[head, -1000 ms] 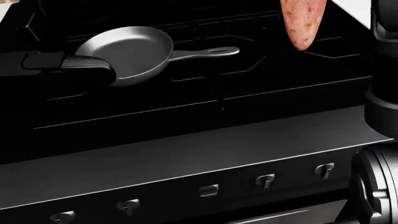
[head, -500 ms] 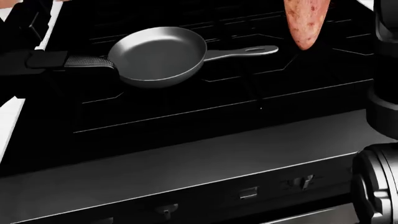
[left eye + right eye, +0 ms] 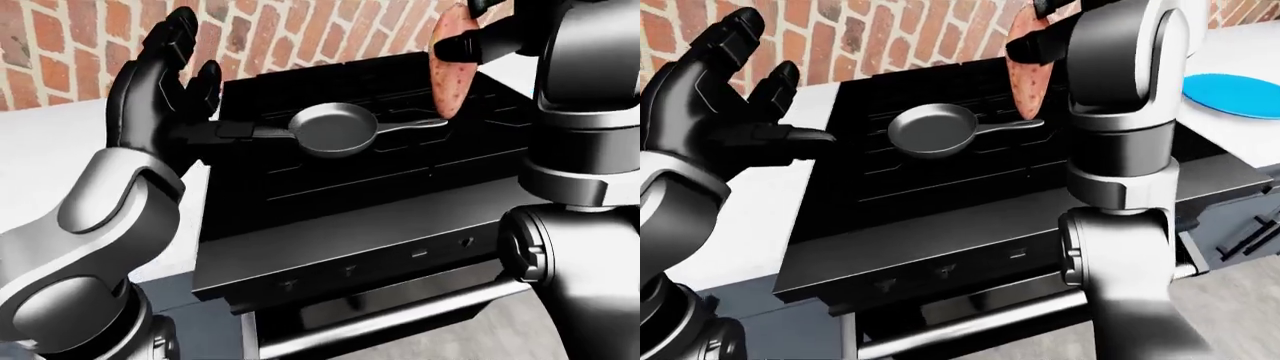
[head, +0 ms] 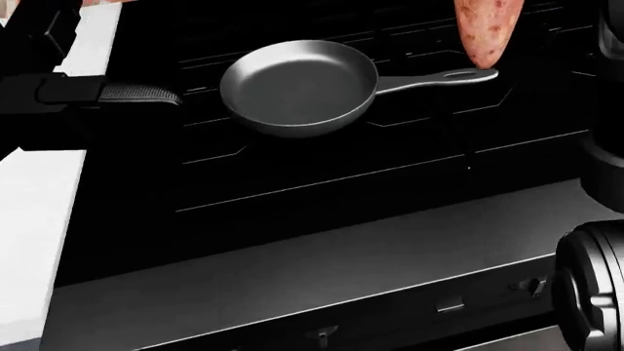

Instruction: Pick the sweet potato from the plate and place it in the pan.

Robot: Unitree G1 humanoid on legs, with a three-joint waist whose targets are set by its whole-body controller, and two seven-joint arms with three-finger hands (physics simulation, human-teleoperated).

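sweet potato held aloft, pan not yet reached

left-eye view: right hand (image 3: 470, 34) fingers closed round the sweet potato (image 3: 447, 64), which hangs tip-down below them, over the pan (image 3: 334, 129) handle, not the bowl. left hand (image 3: 160, 82) fingers spread wide, empty.

head view: judged need: carry the tip toward the view's left until above the bowl, lower, then release.

right-eye view: blue plate (image 3: 1235, 94) lies well apart from the fingers. no brands or writing legible.

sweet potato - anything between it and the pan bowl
Nothing visible. The sweet potato hangs from the right hand above the pan handle's end, right of the empty bowl. The left hand stands open, off to the left.
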